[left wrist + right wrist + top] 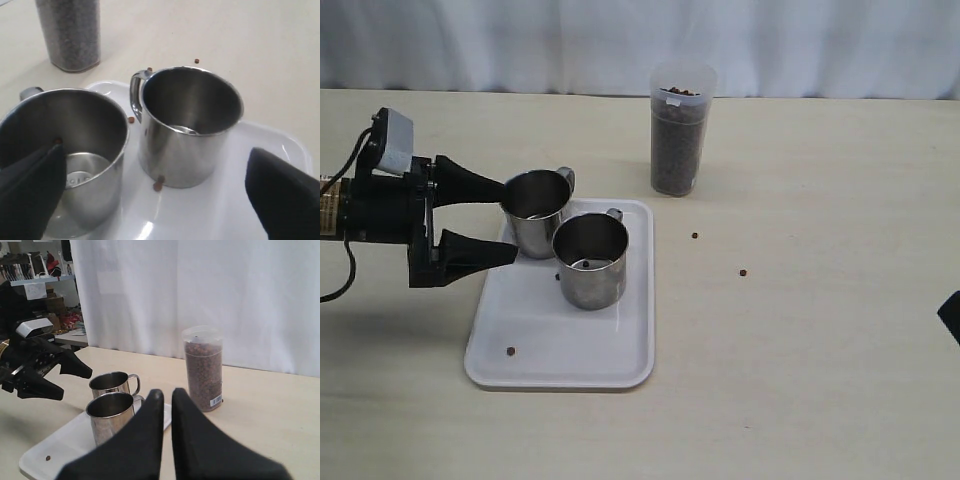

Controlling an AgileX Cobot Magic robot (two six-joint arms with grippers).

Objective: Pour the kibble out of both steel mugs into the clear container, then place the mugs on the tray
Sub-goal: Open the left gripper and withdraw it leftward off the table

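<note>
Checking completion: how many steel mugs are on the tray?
2. One steel mug stands at the tray's far-left corner, by the open left end effector; the other stands beside it, nearer the middle.

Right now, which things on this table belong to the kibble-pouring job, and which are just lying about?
Part of the job:
rear steel mug and front steel mug, both standing on the tray
clear container holding the kibble

Just lying about:
stray pellets on the table
white curtain behind
</note>
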